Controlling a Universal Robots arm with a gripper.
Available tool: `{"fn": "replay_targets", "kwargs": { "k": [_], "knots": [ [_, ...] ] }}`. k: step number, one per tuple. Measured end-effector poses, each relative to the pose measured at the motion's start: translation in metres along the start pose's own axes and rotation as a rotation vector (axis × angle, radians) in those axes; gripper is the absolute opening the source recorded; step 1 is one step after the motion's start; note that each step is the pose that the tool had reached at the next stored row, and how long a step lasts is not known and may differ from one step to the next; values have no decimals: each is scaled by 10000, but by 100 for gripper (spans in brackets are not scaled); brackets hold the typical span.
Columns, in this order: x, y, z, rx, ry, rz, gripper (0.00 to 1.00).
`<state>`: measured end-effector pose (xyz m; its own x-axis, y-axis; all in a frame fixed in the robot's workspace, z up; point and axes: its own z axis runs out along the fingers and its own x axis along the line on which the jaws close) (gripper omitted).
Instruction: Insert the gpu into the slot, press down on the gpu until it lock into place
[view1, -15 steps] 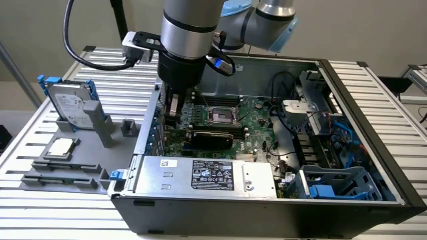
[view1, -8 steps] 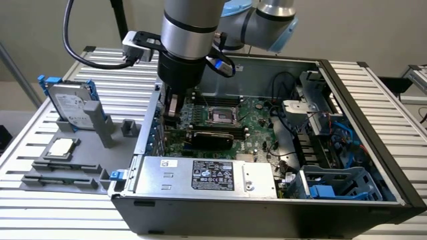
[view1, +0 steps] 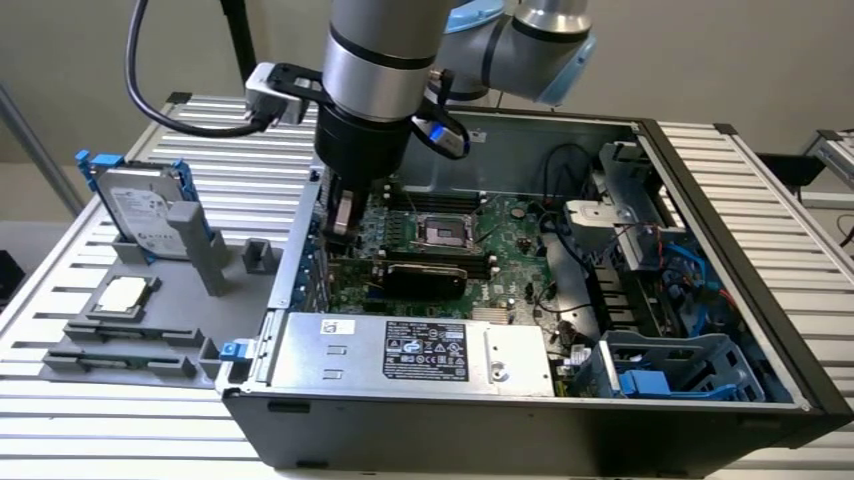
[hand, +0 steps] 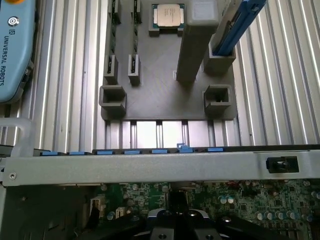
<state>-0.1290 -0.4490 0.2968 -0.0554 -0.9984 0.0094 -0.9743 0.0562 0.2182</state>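
The gpu (view1: 416, 273), a flat black card, lies level across the green motherboard inside the open PC case, just behind the silver power supply. It covers the spot where the slot would be, so the blue strip is hidden. My gripper (view1: 342, 230) reaches down into the case at the card's end on the exterior view's left, close to the case wall, and is at or just above that end. Whether it touches the card is unclear. In the wrist view the green motherboard (hand: 240, 200) shows beyond the case's metal rim (hand: 150, 167).
The silver power supply (view1: 414, 350) fills the near side of the case and the square CPU socket (view1: 441, 232) sits behind the card. Cables and a blue drive cage (view1: 667, 372) crowd the exterior view's right. Outside, a grey fixture (hand: 155, 100) holds a hard drive (view1: 140, 208) and a loose CPU (hand: 167, 15).
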Motion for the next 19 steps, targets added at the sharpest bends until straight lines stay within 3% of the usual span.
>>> {"fn": "replay_targets", "kwargs": {
  "k": [1,3,19],
  "knots": [
    [0,0,0,-41,6,23,11],
    [0,1,0,-67,14,62,11],
    [-61,5,1,-70,-1,140,11]
  ]
}}
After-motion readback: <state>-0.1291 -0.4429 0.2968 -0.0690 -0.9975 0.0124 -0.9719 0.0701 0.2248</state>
